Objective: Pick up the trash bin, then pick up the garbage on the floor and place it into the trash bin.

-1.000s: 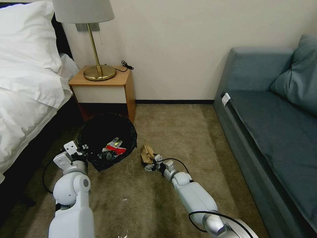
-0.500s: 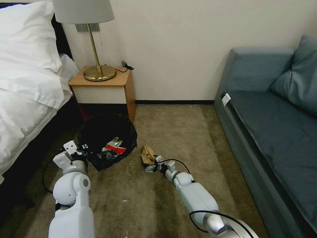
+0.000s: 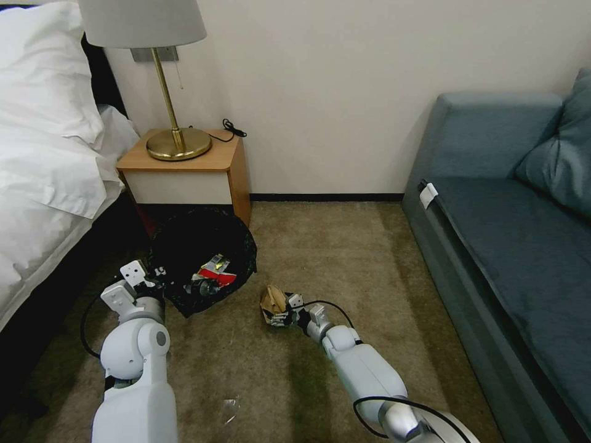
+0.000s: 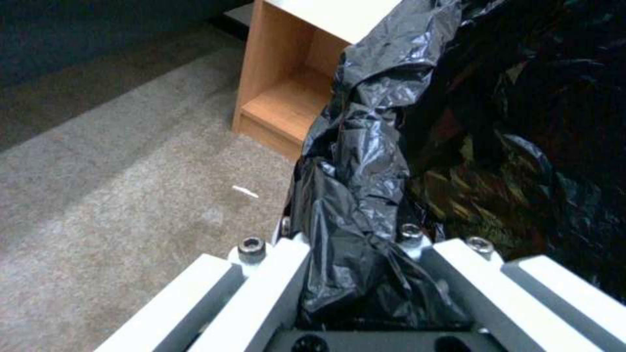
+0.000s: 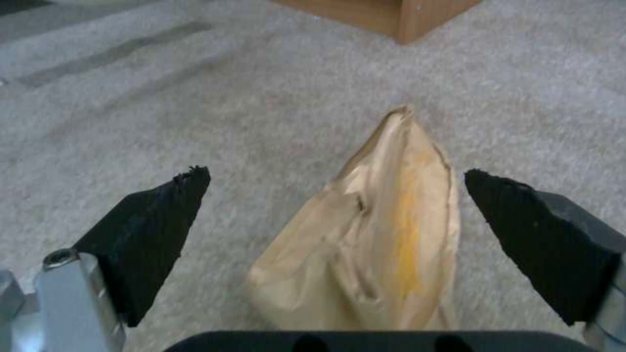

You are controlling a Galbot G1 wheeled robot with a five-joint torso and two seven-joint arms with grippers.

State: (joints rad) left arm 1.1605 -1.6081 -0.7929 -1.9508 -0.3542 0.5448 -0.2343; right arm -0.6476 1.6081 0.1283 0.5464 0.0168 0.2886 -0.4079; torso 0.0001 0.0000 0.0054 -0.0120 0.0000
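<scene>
Trash bin (image 3: 202, 261) on carpet before nightstand (image 3: 184, 169), left gripper (image 4: 355, 264) clamped on its black-liner rim | tan paper wad (image 5: 375, 234) just right of bin, between the 2 spread fingers of right gripper (image 3: 278, 312) (not yet squeezed), long axis pointing away from palm | right arm nearer

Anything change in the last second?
The head camera shifted, so the whole scene moved. The right pincer still straddles the paper wad, open, not gripping. The left pincer stays clamped on the bin liner. Carton still inside the bin.
</scene>
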